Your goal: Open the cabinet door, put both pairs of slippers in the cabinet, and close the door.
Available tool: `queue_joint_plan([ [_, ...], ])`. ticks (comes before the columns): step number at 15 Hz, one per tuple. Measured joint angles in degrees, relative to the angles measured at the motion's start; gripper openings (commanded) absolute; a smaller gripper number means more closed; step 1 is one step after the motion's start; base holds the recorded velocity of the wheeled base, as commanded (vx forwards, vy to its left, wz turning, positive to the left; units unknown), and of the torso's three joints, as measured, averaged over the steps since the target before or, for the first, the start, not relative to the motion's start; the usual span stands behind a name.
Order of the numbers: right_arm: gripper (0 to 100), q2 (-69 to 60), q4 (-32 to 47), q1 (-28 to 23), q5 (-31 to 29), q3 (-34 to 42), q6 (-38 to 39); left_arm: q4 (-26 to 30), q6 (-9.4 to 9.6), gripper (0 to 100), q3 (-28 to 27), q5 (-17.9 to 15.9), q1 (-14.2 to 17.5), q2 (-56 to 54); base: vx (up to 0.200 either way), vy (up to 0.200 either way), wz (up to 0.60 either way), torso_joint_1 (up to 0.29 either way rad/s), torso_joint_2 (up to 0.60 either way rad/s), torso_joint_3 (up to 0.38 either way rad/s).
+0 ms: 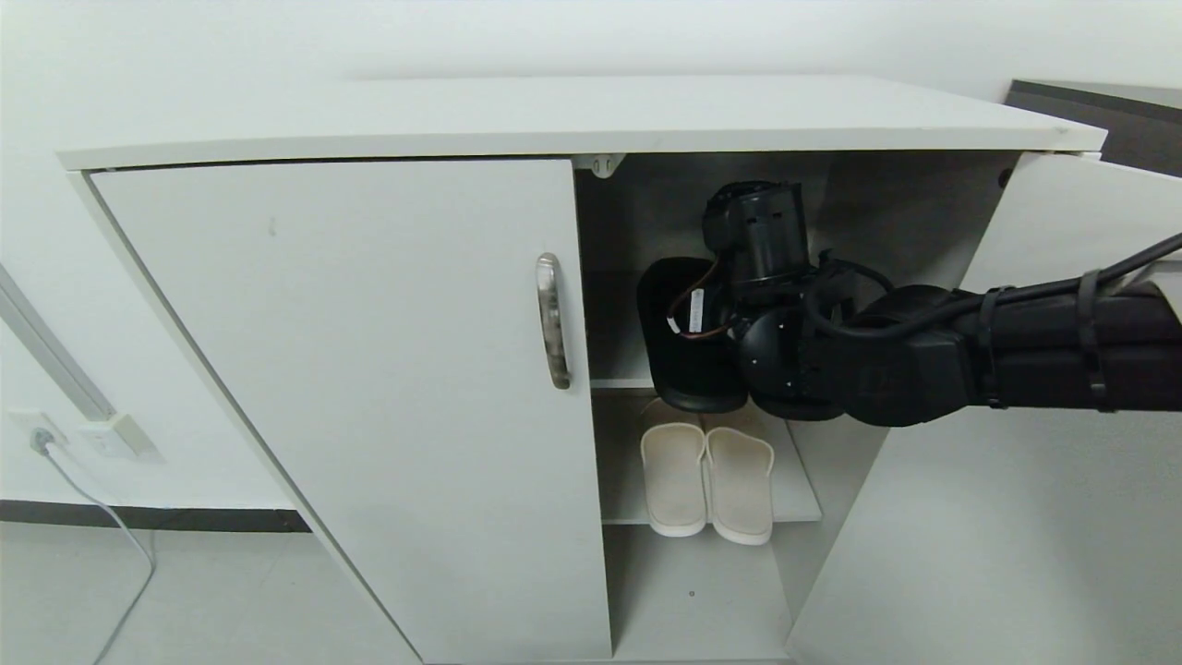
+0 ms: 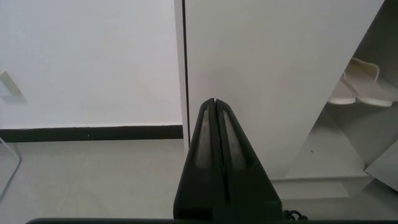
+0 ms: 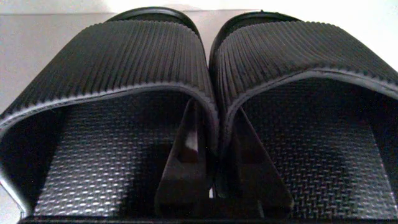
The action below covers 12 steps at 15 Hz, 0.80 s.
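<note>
The white cabinet [image 1: 572, 111] has its left door [image 1: 351, 369] closed and its right door [image 1: 1080, 222] swung open. A pair of white slippers [image 1: 706, 480] [image 2: 360, 84] lies side by side on the lower shelf. My right arm [image 1: 831, 356] reaches into the opening, holding the pair of black slippers [image 1: 688, 369] at the upper shelf's front edge. The right gripper [image 3: 214, 118] is shut, pinching the inner edges of both black slippers [image 3: 149, 81] together. Whether they rest on the shelf I cannot tell. My left gripper [image 2: 214, 102] is shut on nothing, low in front of the closed door [image 2: 267, 62].
A metal handle [image 1: 552, 320] sits on the closed door's right edge. The bottom compartment [image 1: 693, 591] lies below the white slippers. A wall socket with a cable [image 1: 37, 439] is at the far left above bare floor [image 2: 93, 174].
</note>
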Motion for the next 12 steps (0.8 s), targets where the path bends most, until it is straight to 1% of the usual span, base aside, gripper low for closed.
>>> queue_joint_plan([
  [3, 0, 0.57, 0.0, -0.72, 1.94, -0.17, 0.04, 0.0, 0.0, 0, 0.0, -0.02, 0.0, 0.0, 0.0, 0.0, 0.0, 0.0, 0.0, 0.0],
  [12, 0, 1.51, -0.2, -1.35, 2.05, 0.15, 0.09, 0.0, 0.0, 0, 0.0, -0.02, 0.0, 0.0, 0.0, 0.0, 0.0, 0.0, 0.0, 0.0],
])
